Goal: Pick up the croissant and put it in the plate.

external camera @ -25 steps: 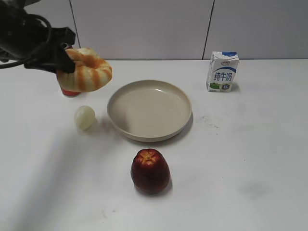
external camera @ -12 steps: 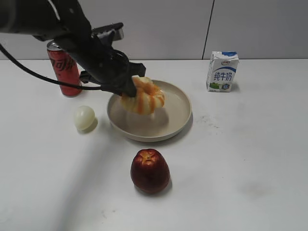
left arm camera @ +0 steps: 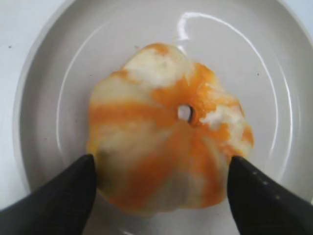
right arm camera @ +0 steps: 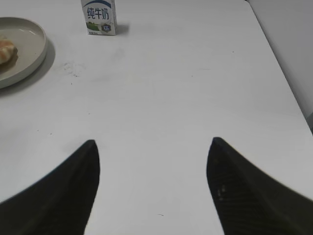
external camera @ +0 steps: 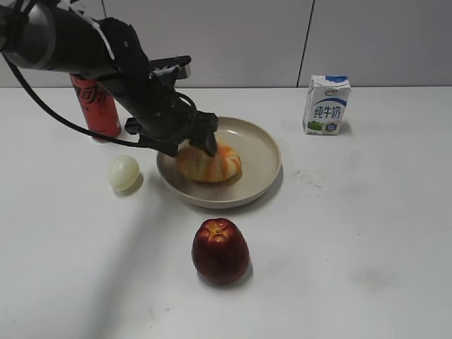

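The croissant (external camera: 212,164), orange-brown and cream striped with a small centre hole, lies in the beige plate (external camera: 258,152), on its left half. In the left wrist view the croissant (left arm camera: 166,132) fills the middle of the plate (left arm camera: 49,98). My left gripper (external camera: 198,145) is low over it, jaws (left arm camera: 161,169) spread wide, one at each side of the croissant's near edge. My right gripper (right arm camera: 152,147) is open and empty over bare table, out of the exterior view. The right wrist view shows the plate (right arm camera: 29,54) and a bit of croissant (right arm camera: 5,51) at far left.
A dark red apple (external camera: 220,251) stands in front of the plate. A pale egg (external camera: 123,172) lies to its left. A red cola can (external camera: 99,106) stands behind the left arm. A milk carton (external camera: 326,104) stands at back right, also in the right wrist view (right arm camera: 99,17).
The left arm carried the croissant from beside the can rightward over the plate and down. The croissant now lies flat and unsqueezed in the plate, the jaws spread beside it.
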### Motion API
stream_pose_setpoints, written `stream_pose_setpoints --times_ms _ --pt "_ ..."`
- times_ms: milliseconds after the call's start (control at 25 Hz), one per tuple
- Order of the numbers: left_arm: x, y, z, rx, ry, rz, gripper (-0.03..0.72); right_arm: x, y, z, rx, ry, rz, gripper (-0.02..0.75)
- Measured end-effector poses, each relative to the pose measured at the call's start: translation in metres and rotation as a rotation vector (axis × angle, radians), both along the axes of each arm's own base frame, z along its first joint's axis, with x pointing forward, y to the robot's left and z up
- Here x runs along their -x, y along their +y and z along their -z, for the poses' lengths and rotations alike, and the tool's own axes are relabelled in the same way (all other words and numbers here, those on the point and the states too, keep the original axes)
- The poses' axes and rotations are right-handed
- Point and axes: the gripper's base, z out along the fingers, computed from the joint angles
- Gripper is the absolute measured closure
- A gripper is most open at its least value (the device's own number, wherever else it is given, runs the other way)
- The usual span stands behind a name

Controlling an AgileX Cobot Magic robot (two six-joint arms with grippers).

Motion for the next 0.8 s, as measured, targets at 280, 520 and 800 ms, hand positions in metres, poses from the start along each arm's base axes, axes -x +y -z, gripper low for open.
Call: stream_pose_setpoints --times_ms 280,520,800 --pt "0.017 0.012 -0.07 -0.036 -0.076 0.099 0.063 0.0 0.0 0.0 0.0 0.0 0.0 0.218" --pt "0.053 0.052 -0.158 -0.101 -0.172 0.114 0.07 0.0 0.0 0.0 0.0 0.0 0.0 0.218" --pt "0.074 0.14 -0.191 -0.216 -0.164 -0.071 0.071 0.0 0.0 0.0 0.0 0.0 0.0 0.218"
